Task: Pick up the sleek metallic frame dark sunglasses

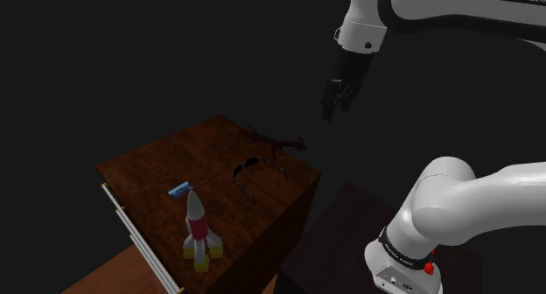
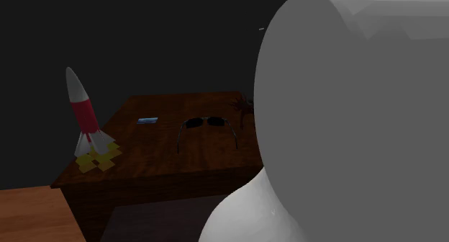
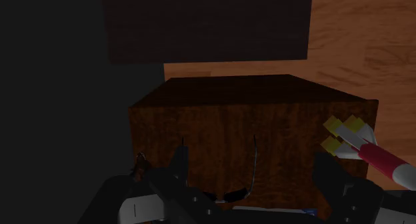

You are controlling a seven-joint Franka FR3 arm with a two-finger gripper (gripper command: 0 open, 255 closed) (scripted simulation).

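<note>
One pair of sunglasses: dark lenses, thin metallic frame, temples unfolded, mid-frame on worktop. Claw, upper right, open, empty.

Air above the sunglasses open; rocket (upright) stands well apart.

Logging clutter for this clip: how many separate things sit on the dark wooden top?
4: a toy rocket near the shoulder view's front edge, a small blue item behind it, dark sunglasses mid-top, a dark red figure at the far corner. Dim light could hide more.
</note>
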